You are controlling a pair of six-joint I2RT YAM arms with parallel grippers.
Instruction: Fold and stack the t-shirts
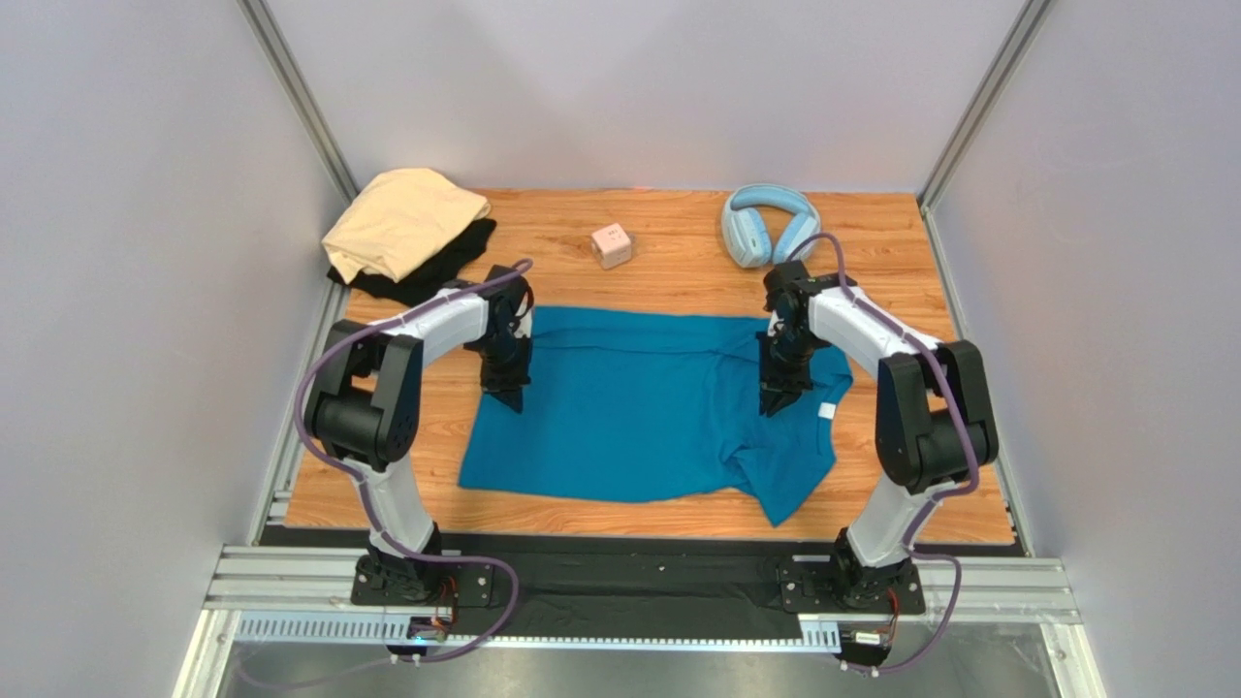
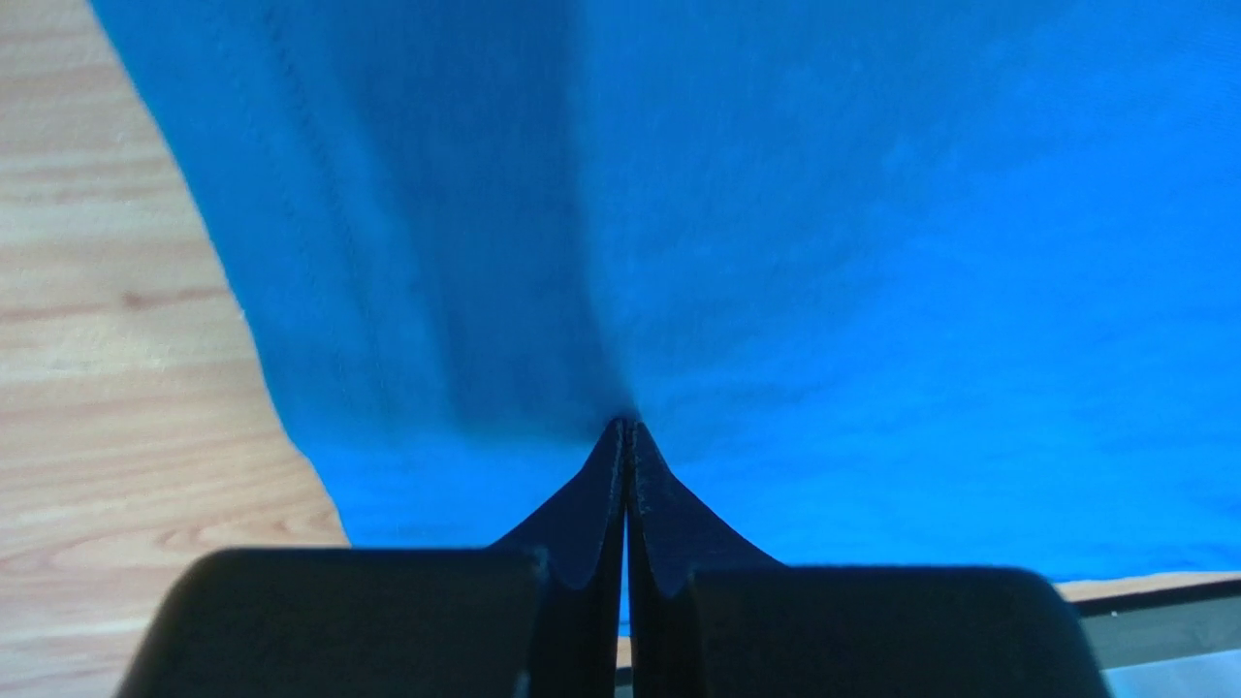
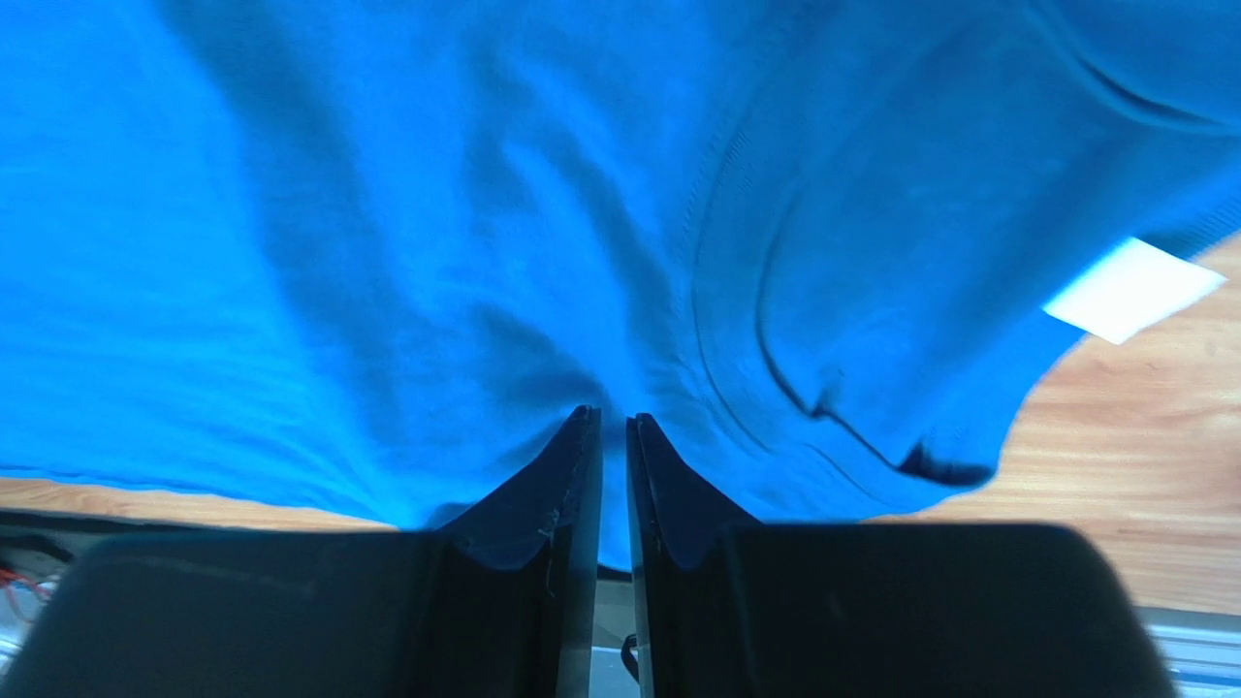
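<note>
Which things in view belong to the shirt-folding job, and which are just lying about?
Job: teal t-shirt, tan t-shirt, black t-shirt partly under the tan one.
Lying about: light-blue headphones, pink cube.

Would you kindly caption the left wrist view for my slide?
Left gripper shut on a pinch of teal-blue t-shirt, wooden table alongside.

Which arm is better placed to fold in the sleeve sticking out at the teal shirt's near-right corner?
Likely right. The right gripper is closing over the teal t-shirt close to that sleeve; the left gripper grips the opposite edge, across the shirt.
</note>
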